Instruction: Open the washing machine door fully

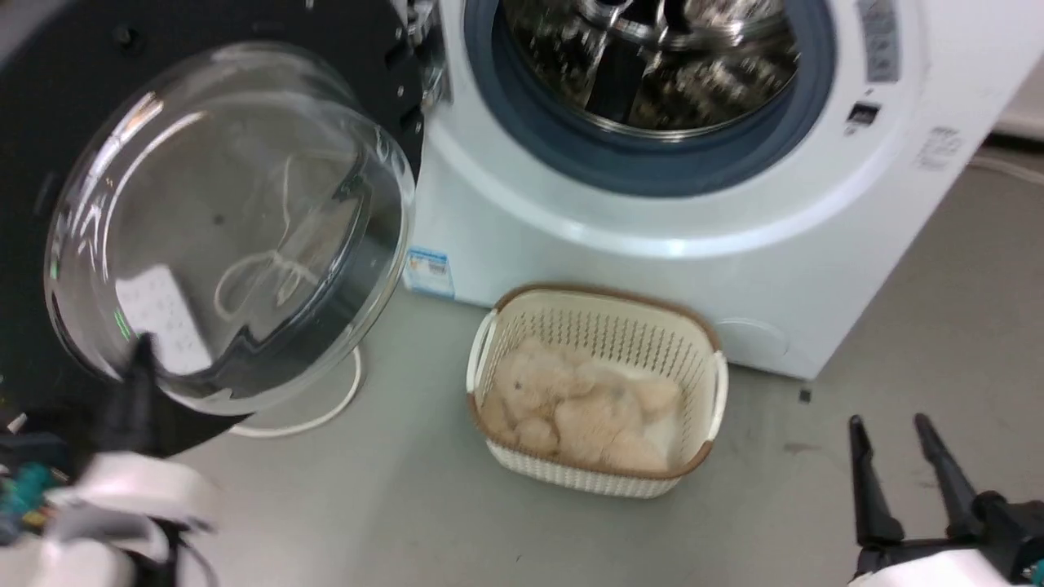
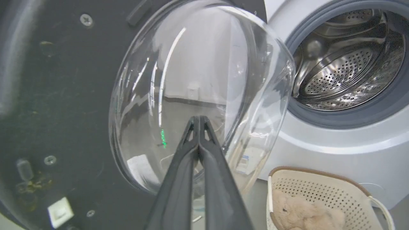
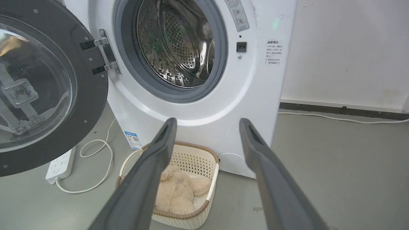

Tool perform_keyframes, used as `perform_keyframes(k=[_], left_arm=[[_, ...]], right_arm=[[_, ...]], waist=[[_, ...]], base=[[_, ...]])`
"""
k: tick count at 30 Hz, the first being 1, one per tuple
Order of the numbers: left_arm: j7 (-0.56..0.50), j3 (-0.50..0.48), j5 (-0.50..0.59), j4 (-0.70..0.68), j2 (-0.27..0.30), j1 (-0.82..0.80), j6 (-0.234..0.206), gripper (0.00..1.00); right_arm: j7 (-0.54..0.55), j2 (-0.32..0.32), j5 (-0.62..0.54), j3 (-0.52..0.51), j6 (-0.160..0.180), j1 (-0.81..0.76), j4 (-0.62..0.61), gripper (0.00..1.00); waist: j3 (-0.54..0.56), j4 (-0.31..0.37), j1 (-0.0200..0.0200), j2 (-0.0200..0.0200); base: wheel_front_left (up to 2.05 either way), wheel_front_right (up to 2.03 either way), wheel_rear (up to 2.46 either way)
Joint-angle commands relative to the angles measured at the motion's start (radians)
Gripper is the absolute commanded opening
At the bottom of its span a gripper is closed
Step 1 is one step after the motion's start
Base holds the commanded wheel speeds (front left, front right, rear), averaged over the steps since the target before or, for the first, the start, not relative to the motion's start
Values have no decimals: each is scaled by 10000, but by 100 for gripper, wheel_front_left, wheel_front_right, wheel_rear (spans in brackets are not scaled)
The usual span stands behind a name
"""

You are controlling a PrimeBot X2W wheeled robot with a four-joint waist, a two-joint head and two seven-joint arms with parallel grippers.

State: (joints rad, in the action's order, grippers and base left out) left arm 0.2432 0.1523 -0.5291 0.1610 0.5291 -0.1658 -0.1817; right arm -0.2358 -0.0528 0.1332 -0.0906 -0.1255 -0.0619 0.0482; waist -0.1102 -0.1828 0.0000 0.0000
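The washing machine door (image 1: 228,220) stands swung out to the left on its hinge, its matte black back and bulging glass bowl facing me. The door (image 2: 198,95) spans most of the left wrist view, and the door (image 3: 41,86) appears at the left of the right wrist view. The white washing machine (image 1: 652,187) has its steel drum (image 3: 179,41) exposed inside the blue-grey ring. My left gripper (image 2: 198,118) is shut with nothing in it, its tips right at the glass bowl. My right gripper (image 1: 889,424) is open, low at the right, apart from the machine.
A cream basket (image 1: 599,391) with a beige plush toy (image 1: 571,403) sits on the grey floor before the machine. A white power strip (image 3: 60,164) and looped cable (image 3: 96,153) lie under the door. A wall (image 3: 348,51) stands to the machine's right.
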Motion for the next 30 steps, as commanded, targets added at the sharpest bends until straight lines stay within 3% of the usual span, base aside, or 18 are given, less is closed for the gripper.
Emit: perform_keyframes(k=[1, 6, 14, 15, 16, 22, 30], left_arm=[[90, 124, 88, -284, -256, 346, -4, 0], [172, 448, 437, -1377, -1211, 1218, -230, 0], [183, 903, 1132, -2061, -2090, 2150, -148, 0], [183, 976, 1225, -2015, -2186, 2233, -167, 20], [183, 1058, 1346, -1945, -2270, 2297, -195, 100], [184, 1399, 1860, -1678, -2843, 2515, -333, 100], [184, 1428, 2476, -1566, -3081, 2619, -233, 100]], right_arm=[[-106, 26, 11, -88, -52, 83, -126, 100], [-223, 26, -122, -232, -52, -63, -582, 100], [-225, 26, -185, -58, -52, -504, -779, 100], [-225, 26, -188, -42, -52, -550, -788, 100], [-225, 26, -154, -40, -52, -595, -784, 100], [-228, 26, -119, 53, -52, -834, -686, 100], [-234, 26, -179, 59, -52, -949, -531, 100]], waist=[[427, 298, 0, 0], [1026, 794, 0, 0], [1402, 1396, 0, 0], [1416, 1440, 0, 0], [1426, 1476, 0, 0], [1457, 1605, 0, 0], [1485, 1623, 0, 0]], base=[[0, 0, 0], [0, 0, 0], [0, 0, 0], [0, 0, 0], [0, 0, 0], [0, 0, 0], [0, 0, 0]])
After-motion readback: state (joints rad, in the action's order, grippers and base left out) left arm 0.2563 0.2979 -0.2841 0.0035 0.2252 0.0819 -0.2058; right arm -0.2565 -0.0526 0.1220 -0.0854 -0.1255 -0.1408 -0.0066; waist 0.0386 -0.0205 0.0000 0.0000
